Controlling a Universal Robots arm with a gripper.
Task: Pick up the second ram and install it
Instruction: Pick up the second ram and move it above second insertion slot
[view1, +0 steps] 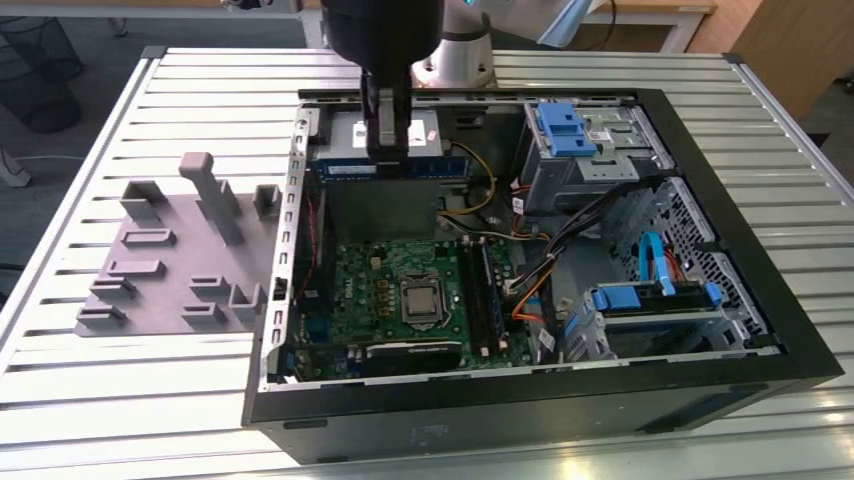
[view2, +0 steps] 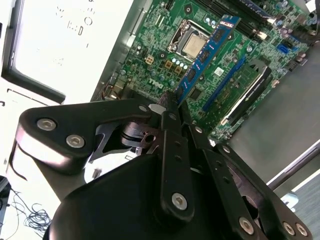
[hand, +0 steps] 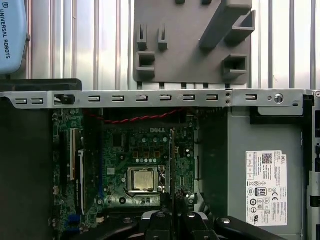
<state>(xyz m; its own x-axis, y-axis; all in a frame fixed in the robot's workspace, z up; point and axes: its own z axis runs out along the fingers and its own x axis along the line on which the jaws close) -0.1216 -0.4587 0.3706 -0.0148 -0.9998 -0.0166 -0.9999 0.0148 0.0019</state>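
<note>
Slatted metal bench: you have bare slats along its far edge and along the exterior view's left edge.

Open computer case: it takes up the bench's middle and the exterior view's right side. Its walls stand up all round, so your room inside is boxed in.

Circuit board: it lies flat on the case floor, close to the wall on the exterior view's left. Cables and blue-tabbed drive cages crowd the opposite side.

Grey tray: it lies on the bench just beside that left wall.

Your gripper hangs over the case's far end, above a grey metal box and apart from the walls.

Its fingers are clamped together on the second ram, which runs level along the case's far wall. In the second wrist view the second ram juts out from the gripper, held above the circuit board.
</note>
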